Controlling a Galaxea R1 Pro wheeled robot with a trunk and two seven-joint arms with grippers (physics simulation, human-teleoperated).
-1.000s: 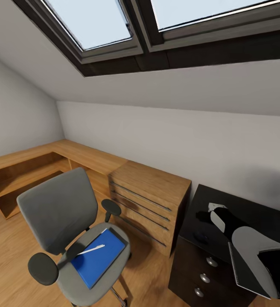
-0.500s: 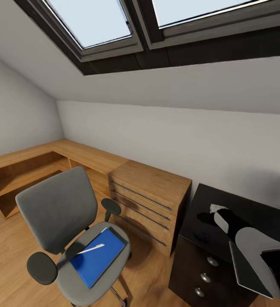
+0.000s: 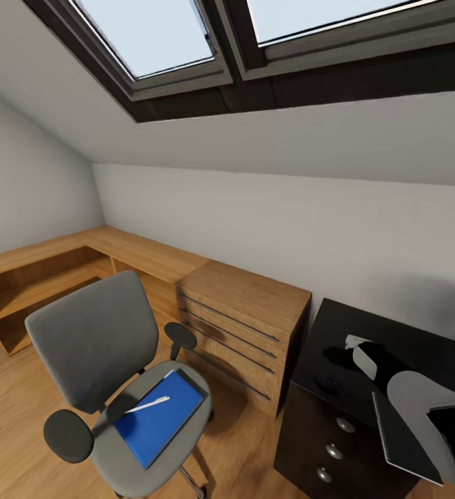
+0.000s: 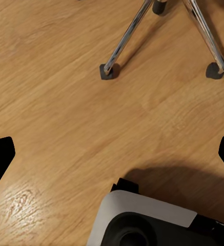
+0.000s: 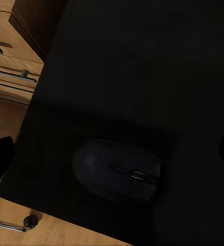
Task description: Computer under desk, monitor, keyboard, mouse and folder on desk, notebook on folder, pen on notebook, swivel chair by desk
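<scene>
The grey swivel chair [image 3: 92, 339] stands on the wooden floor at the left. On its seat lies the blue folder [image 3: 159, 418], and the whitish pen [image 3: 148, 405] rests on top of it. At the right is the black desk [image 3: 394, 339] with its drawers [image 3: 331, 443]. The black mouse [image 5: 117, 177] lies near the desk's left front corner, also seen as mouse [image 3: 327, 385]. My right gripper [image 3: 338, 355] hovers open just above it, with right gripper [image 5: 112, 154] fingers apart. A dark grey notebook [image 3: 402, 440] lies at the desk's front edge beside my arm. My left gripper [image 4: 112, 154] hangs open over the floor.
A wooden drawer chest [image 3: 245, 322] stands between chair and desk. Low wooden shelving [image 3: 40, 277] runs along the left wall under a sloped ceiling with skylights [image 3: 158, 34]. The chair's chrome legs [image 4: 127, 36] and my own base [image 4: 142, 220] sit below the left gripper.
My right arm has drifted slightly right and lower over the desk. The chair, folder and pen have not moved.
</scene>
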